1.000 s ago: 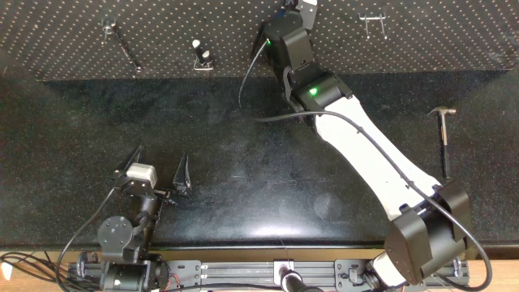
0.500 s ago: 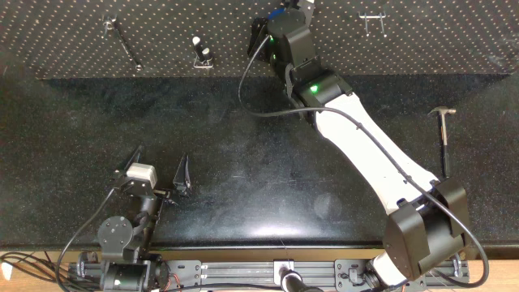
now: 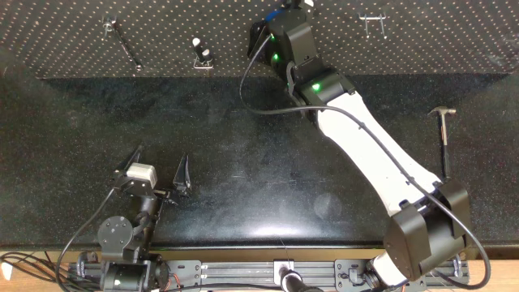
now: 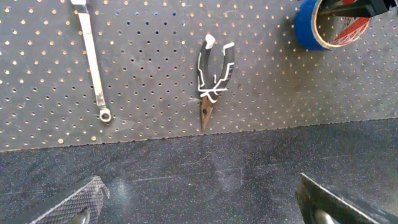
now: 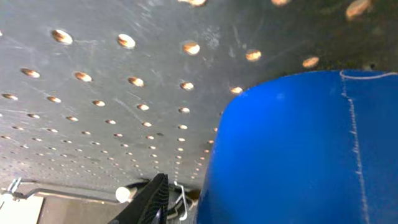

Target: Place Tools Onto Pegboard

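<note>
Right pincer [image 3: 285, 10] nudged upward, gripping the one tape roll [image 4: 308, 28].

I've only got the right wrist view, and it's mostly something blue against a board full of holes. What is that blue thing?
Observer: A blue tape roll, held up at the pegboard by the right hand.
Operator: Anything hanging there already?
Observer: Yes, pliers and a wrench hang further along the board.
Operator: Any tool not hung yet?
Observer: A hammer lies on the table, on the right arm's side.
</note>
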Controlling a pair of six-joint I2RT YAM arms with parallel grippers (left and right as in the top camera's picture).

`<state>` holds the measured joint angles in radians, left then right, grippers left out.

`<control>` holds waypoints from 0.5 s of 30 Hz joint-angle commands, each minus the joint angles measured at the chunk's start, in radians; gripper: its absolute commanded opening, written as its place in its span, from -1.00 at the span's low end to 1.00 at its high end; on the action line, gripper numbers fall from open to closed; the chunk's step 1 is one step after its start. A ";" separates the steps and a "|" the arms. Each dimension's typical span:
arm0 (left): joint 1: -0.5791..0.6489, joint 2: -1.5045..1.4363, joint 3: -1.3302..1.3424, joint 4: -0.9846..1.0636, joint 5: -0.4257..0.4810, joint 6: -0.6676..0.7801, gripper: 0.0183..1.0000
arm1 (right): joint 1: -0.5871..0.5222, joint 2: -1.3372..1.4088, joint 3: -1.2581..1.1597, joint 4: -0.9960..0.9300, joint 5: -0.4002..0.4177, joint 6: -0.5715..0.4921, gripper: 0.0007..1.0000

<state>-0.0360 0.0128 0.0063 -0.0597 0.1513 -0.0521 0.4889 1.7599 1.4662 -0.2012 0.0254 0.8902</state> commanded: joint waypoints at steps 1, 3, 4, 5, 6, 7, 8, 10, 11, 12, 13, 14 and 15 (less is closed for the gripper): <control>0.003 -0.010 -0.001 -0.005 0.021 0.012 0.99 | -0.013 -0.019 -0.007 -0.048 -0.019 0.046 -0.32; 0.003 -0.010 -0.001 -0.005 0.021 0.012 0.99 | -0.014 -0.033 -0.006 -0.072 -0.020 0.060 -0.32; 0.003 -0.010 -0.001 -0.005 0.021 0.012 0.99 | -0.015 -0.041 -0.006 -0.093 -0.020 0.060 -0.32; 0.003 -0.010 -0.001 -0.005 0.021 0.012 0.99 | -0.016 -0.045 -0.006 -0.108 -0.020 0.060 -0.33; 0.003 -0.010 -0.001 -0.005 0.021 0.012 0.99 | -0.018 -0.050 -0.006 -0.123 -0.021 0.060 -0.32; 0.003 -0.010 -0.001 -0.005 0.021 0.012 0.99 | -0.021 -0.051 -0.006 -0.131 -0.022 0.060 -0.32; 0.003 -0.010 -0.001 -0.005 0.021 0.012 0.99 | -0.024 -0.051 -0.006 -0.132 -0.023 0.060 -0.33; 0.003 -0.010 -0.001 -0.005 0.021 0.012 0.99 | -0.026 -0.051 -0.006 -0.130 -0.019 0.060 -0.32; 0.003 -0.010 -0.001 -0.005 0.021 0.012 0.99 | -0.027 -0.051 -0.006 -0.129 -0.014 0.059 -0.33; 0.003 -0.010 -0.001 -0.005 0.021 0.012 0.99 | -0.029 -0.051 -0.006 -0.129 -0.010 0.059 -0.32; 0.003 -0.010 -0.001 -0.005 0.021 0.012 0.99 | -0.031 -0.051 -0.006 -0.126 -0.007 0.059 -0.32; 0.003 -0.010 -0.001 -0.005 0.021 0.012 0.99 | -0.032 -0.051 -0.006 -0.122 0.000 0.059 -0.32; 0.003 -0.010 -0.001 -0.005 0.021 0.012 0.99 | -0.032 -0.051 -0.006 -0.117 0.015 0.059 -0.33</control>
<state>-0.0360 0.0128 0.0063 -0.0597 0.1509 -0.0521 0.4824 1.7180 1.4670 -0.3176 -0.0109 0.9302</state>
